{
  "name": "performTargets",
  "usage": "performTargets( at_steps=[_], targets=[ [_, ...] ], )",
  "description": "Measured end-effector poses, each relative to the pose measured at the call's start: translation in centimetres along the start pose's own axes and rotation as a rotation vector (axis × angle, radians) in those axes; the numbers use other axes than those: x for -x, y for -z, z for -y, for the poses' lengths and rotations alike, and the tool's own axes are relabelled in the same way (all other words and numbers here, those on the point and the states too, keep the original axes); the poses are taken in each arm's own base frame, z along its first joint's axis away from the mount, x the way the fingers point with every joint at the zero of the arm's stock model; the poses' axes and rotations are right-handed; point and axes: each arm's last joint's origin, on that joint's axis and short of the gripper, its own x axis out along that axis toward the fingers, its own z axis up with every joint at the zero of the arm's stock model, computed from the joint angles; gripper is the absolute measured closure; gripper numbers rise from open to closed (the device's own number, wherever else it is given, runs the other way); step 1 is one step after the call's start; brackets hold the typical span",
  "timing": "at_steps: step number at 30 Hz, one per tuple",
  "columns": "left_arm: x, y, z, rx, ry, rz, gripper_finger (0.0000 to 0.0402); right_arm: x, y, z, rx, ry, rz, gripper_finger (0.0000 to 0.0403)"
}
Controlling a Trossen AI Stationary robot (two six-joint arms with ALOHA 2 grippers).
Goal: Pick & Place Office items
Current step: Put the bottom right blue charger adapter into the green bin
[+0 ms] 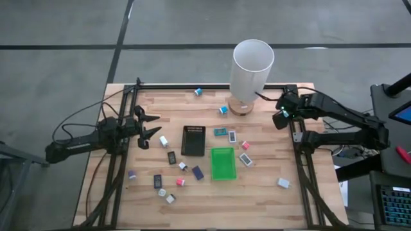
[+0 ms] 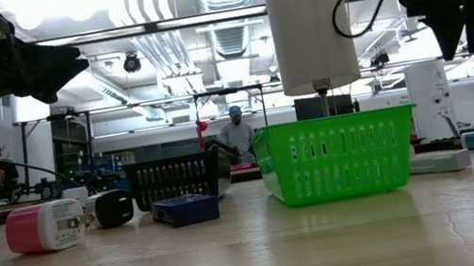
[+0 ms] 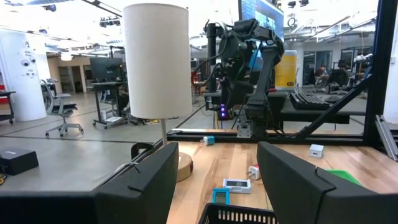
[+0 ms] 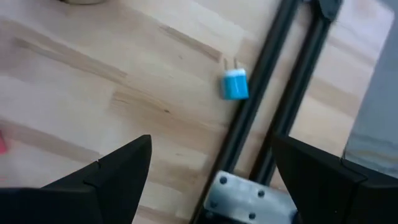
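No legible text, label, brand, number or sign on any item, tray or screen.

Wooden table (image 1: 270, 192) carries lamp (image 1: 252, 67), trays (image 1: 223, 163), office items (image 1: 164, 140).

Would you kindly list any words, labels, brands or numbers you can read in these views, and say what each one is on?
None can be read.
Wall screen behind the right arm, left wrist view: blue with pale lines, too blurred to read.
Flat packets on the table: pale label patches, too small to read.
Pink charger, low view: no print visible.
Lamp shade: plain white.
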Motion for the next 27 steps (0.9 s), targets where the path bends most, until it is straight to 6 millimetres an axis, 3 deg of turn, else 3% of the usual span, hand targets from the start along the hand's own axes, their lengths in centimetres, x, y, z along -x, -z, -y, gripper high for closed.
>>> performTargets(
  at_steps=[8, 15, 27],
  targets=[
    [0.0, 0.0, 0.0, 0.0, 0.0, 0.0, 0.0177, 1.0, 0.0, 1.3, 0.035, -0.013, 0.123, 0.0076],
    [0.0, 0.0, 0.0, 0.0, 0.0, 0.0, 0.0177, 0.9, -0.7, 2.8, -0.086, 0.032, 0.112, 0.0076],
    [0.0, 0.0, 0.0, 0.0, 0.0, 0.0, 0.0177, -1.6, -2.6, 3.8, -0.138, 0.066, -0.067, 0.0076]
  ],
)
